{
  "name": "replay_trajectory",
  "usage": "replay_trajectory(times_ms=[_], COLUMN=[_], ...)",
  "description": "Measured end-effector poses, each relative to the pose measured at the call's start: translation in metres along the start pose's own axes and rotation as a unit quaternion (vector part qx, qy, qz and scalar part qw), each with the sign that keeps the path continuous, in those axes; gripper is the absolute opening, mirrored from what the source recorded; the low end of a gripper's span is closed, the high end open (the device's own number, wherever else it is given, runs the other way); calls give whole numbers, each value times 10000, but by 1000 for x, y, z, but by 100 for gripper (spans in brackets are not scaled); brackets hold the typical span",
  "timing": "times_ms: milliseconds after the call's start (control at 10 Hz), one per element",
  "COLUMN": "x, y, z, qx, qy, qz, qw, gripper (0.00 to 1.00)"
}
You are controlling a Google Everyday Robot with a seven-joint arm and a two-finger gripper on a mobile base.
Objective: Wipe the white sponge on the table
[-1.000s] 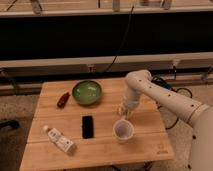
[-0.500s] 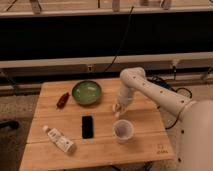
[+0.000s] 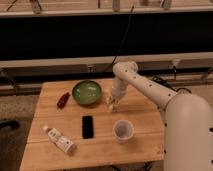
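The light wooden table (image 3: 145,117) fills the middle of the camera view. My white arm reaches in from the right and bends down to the tabletop. My gripper (image 3: 113,103) points down at the table just right of the green bowl (image 3: 87,92). A small off-white block, the white sponge (image 3: 109,105), shows at the gripper's tip, down on the wood. The gripper hides most of the sponge.
A red object (image 3: 63,99) lies left of the bowl. A black phone (image 3: 87,126) lies flat at the centre front. A white labelled bottle (image 3: 60,139) lies at the front left. A translucent cup (image 3: 123,130) stands in front of the gripper.
My gripper has slid left along the tabletop, from above the cup toward the green bowl, with the sponge under it. The other things have not moved.
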Motion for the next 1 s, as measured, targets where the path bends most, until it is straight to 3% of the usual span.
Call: replay_trajectory(times_ms=[300, 600, 1000], x=[25, 50, 45], y=[18, 60, 113], z=[-13, -30, -34], qx=[22, 8, -139], qy=[253, 499, 540], qz=[285, 737, 1189], qw=[9993, 9960, 9913], gripper=[0, 0, 0])
